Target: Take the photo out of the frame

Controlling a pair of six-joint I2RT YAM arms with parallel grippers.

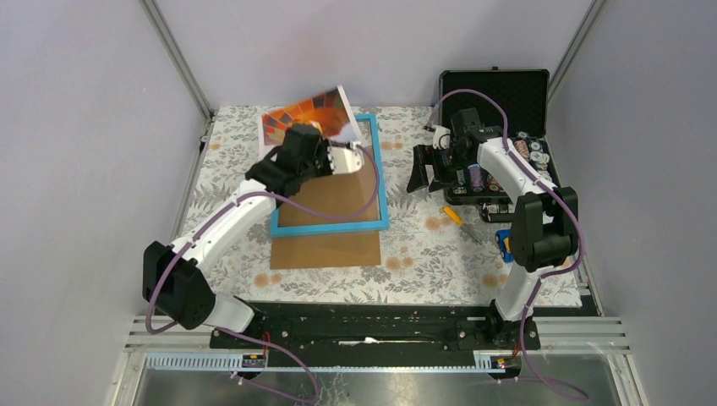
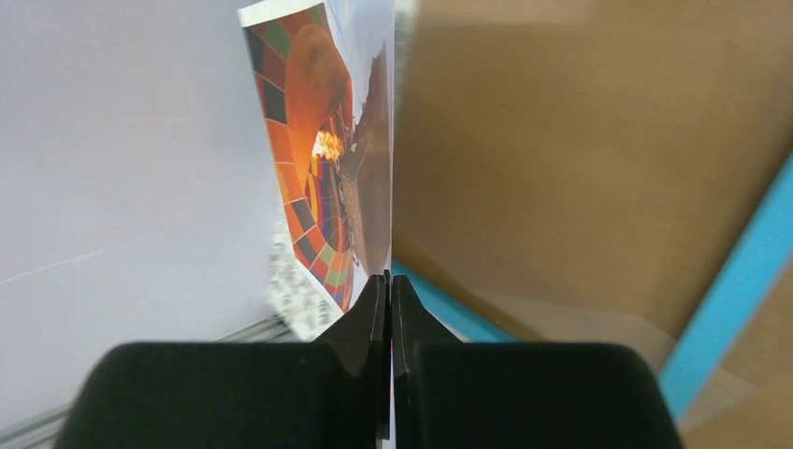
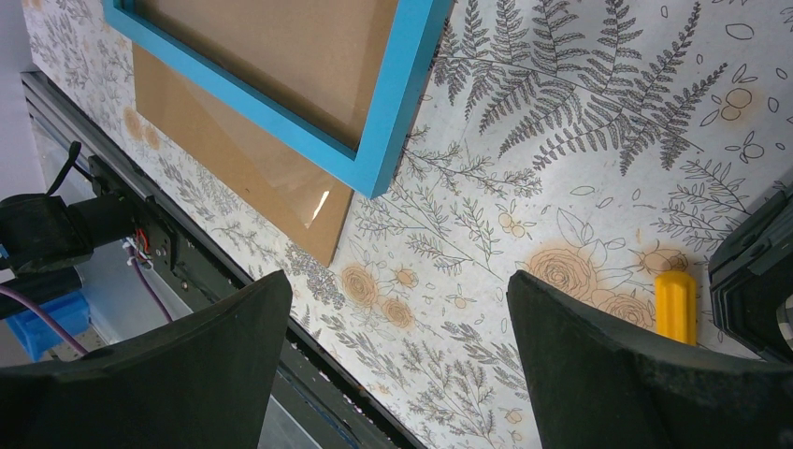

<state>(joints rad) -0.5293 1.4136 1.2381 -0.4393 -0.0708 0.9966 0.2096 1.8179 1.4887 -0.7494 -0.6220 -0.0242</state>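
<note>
The floral-patterned tabletop [image 1: 423,254] fills the middle of the top view. At its centre lies the frame [image 1: 331,227], flat, its light-blue border around an opening that shows only brown. The frame's near edge overlaps a plain brown backing board [image 1: 325,251], which juts out toward the bottom of the view.

The photo [image 1: 309,114], showing the orange hot-air balloon, is up off the tabletop at the frame's upper-left corner and tilted steeply. In the left wrist view its printed face is plainly visible, just beside the blue border. Whether its lower edge touches the frame cannot be told.

An open black case [image 1: 495,89] sits at the upper right, with small items in its tray.

The left tool [image 2: 389,285] is pressed together on the photo's near edge, pinching the sheet between its fingertips. The right tool [image 3: 393,295] hangs spread wide and empty over bare cloth right of the frame, near the case. A yellow-handled hand tool [image 3: 675,304] lies on the tabletop just beside the case.

The task is not yet done: the print is still out of the opening. What seems left is to lay the photo in the frame's opening and release it.
</note>
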